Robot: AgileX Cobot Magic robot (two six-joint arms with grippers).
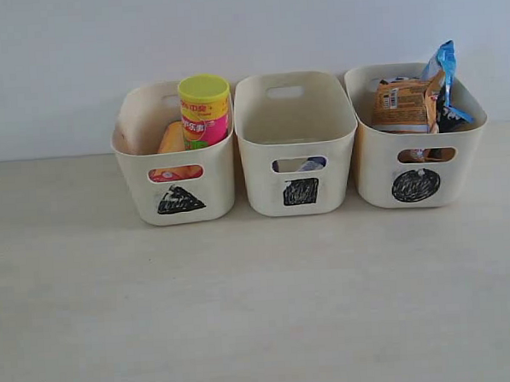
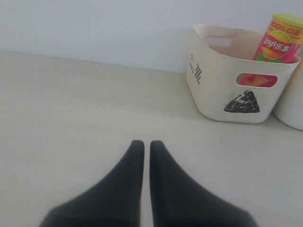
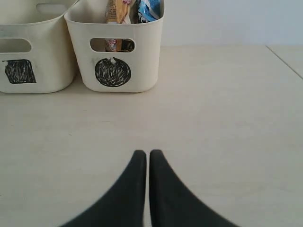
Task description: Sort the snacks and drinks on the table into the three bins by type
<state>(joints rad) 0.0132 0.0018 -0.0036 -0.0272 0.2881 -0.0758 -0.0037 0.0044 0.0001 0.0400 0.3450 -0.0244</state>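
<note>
Holds left hand (image 2: 142, 144) low over the counter (image 2: 71, 118), narrow and empty, triangle bin (image 2: 213, 87) ahead; holds right hand (image 3: 142, 153) likewise, narrow, empty, before the circle bin (image 3: 144, 56).

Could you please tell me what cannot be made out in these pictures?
Exterior view: square bin's contents hidden by its wall; only a blue-white sliver shows through the slot.
Exterior view: orange item mostly hidden by magenta canister and triangle bin's wall.
Right wrist view: orange-brown bag and blue bag in circle bin cut off by the frame edge.
</note>
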